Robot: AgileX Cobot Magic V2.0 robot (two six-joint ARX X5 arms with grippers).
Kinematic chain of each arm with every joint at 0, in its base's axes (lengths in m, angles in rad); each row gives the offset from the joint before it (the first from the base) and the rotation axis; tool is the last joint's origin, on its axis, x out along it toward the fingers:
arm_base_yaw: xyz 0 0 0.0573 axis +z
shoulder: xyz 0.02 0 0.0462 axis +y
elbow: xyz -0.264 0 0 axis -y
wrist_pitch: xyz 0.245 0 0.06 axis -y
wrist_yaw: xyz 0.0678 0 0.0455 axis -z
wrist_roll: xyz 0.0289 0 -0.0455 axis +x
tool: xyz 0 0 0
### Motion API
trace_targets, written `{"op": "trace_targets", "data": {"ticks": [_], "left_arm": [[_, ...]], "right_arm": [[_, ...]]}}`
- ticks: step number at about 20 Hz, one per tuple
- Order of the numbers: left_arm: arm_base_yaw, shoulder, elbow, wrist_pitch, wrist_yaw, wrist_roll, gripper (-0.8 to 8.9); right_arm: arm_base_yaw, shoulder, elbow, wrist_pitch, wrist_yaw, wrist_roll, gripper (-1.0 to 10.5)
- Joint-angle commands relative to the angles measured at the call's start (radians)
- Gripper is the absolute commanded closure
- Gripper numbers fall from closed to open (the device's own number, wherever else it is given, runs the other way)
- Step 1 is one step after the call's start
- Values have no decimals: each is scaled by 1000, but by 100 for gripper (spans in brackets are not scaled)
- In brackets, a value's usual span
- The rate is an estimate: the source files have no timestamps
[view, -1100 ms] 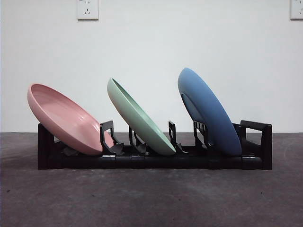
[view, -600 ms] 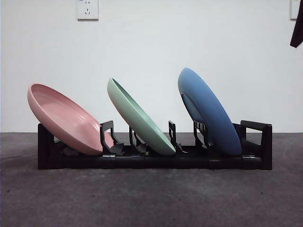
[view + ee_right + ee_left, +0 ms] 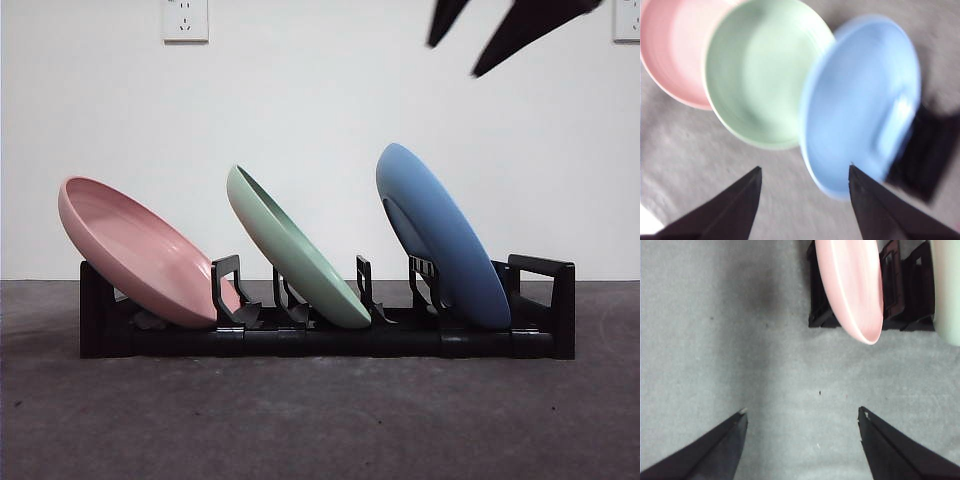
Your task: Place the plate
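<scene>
Desk [image 3: 320, 420]: grey and matte, carrying the rack; it fills the ground under the left tool, well below the right tool.
Dish rack [image 3: 540, 300]: black, long and low, standing on the desk with three plates leaning in its slots; it lies below the right tool and ahead of the left tool.
Blue plate [image 3: 440, 235]: tilted in the rack's end slot, the plate nearest the right tool and almost straight beneath it; in the right wrist view it sits just beyond the tips, blurred.
Green plate [image 3: 295, 250]: tilted in the middle slot, between the other two, farther from the right tool than the blue plate; only its edge shows beside the pink plate in the left wrist view.
Pink plate [image 3: 140, 250]: tilted at the far end of the rack from the right tool; its rim overhangs the rack's end, ahead of the left tool and apart from it.
Right tool [image 3: 455, 55]: spread wide, holding nothing, hanging high above the blue plate with clear air between.
Left tool [image 3: 802, 412]: spread wide, holding nothing, over bare desk, well short of the rack's pink-plate end.
</scene>
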Motion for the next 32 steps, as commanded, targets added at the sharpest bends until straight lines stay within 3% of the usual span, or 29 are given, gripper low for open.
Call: {"op": "trace_targets", "data": {"ticks": [1,11,17,18,25,32], "left_arm": [[0,6,26,13,5,3,469],[0,6,26,15,5,3,469],[0,6,26,29,5,3,469],[0,6,26,29,5,3,469],[0,6,26,29,5,3,469],[0,6,26,30,5,3,469]], "right_arm": [[32,68,41,40,11,30,673],[73,273,51,172,53,29,698],[74,311,51,168,58,29,938],[73,311,55,163,59,30,938],[79,264,220,-9,48,21,937],[149,164,360,-196,41,-66,937]]}}
